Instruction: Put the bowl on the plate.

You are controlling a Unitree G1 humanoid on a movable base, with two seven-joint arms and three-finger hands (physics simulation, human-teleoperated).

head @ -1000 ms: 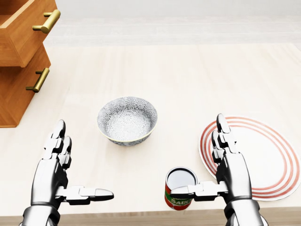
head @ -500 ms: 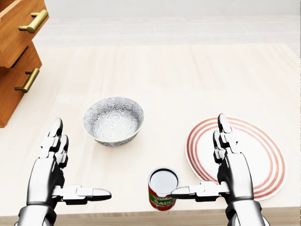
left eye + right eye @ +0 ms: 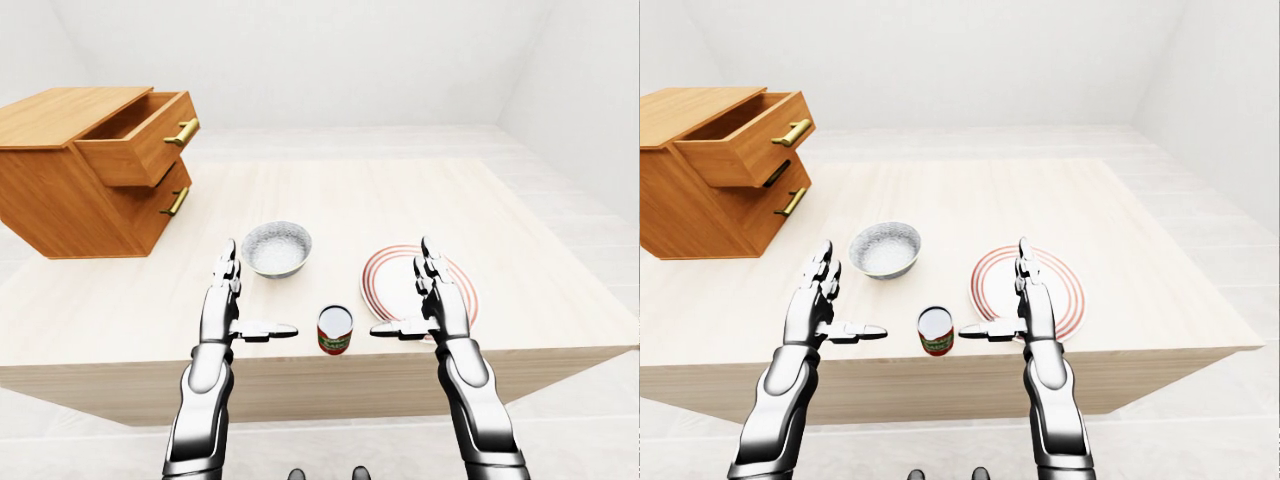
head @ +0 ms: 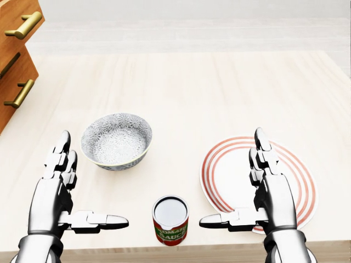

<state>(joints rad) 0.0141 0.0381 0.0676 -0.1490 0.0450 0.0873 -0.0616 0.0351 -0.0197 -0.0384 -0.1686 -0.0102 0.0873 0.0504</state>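
Drawers stand farthest left: a wooden drawer cabinet sits on the pale wooden table, well up and to the left of the tomato sauce can, with its top drawer pulled out. The left hand is level with the can and well to its left. Its fingers are straight and spread, its thumb points toward the can without reaching it, and it holds nothing. The patterned grey-and-white bowl rests upright on the table, up and to the left of the can and clear of it. It lies just beside the left hand's fingertips, untouched. The can stands upright near the table's lower edge in the head view. The white plate with red rings lies flat just right of the can, well apart from the bowl. The right hand overlaps the plate's right part, fingers extended and empty, thumb aimed at the can.
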